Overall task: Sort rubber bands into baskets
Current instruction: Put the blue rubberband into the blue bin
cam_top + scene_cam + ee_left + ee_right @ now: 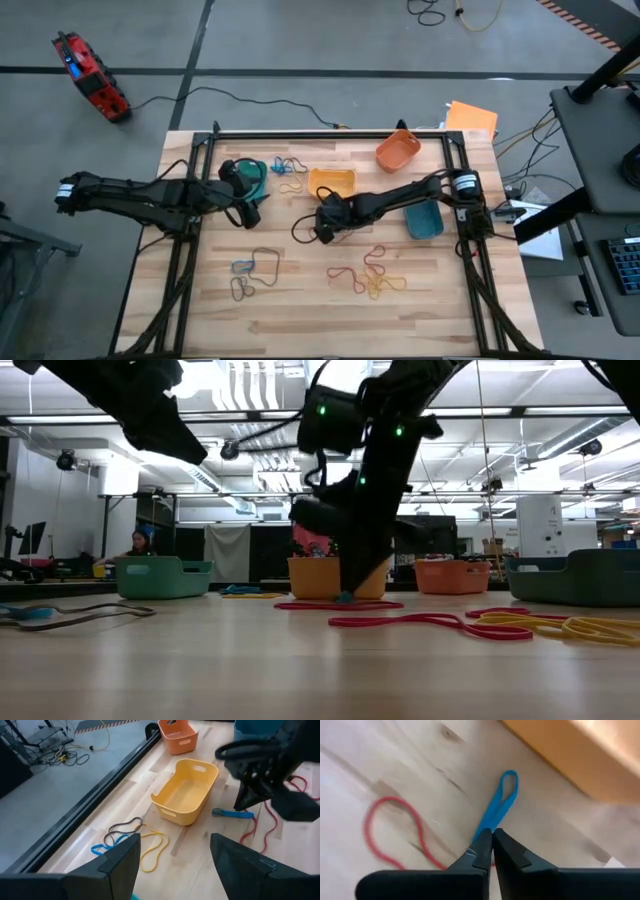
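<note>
Rubber bands scattered over wooden table (300, 320): blue rubber band (499, 811) flat on the wood just beside yellow basket (332, 182), pinched at one end by right gripper (492, 836), fingers (480, 851) pressed together on it. Red band (395, 832) lying next to the blue one, touching its end. Right gripper (325, 222) down at table level near centre, just in front of yellow basket (184, 792). Left gripper (250, 200) left of centre, beside teal-green basket (252, 172), fingers (122, 862) partly open, holding nothing. Small cluster of dark, blue and yellow bands (132, 837) between teal-green and yellow baskets. Grey and blue bands (252, 272) at near left; red and yellow bands (368, 275) at near right. Orange basket (397, 150) at far edge, right of centre. Blue basket (424, 220) at right, partly under right arm. Seated person (137, 544) visible in room beyond table.
</note>
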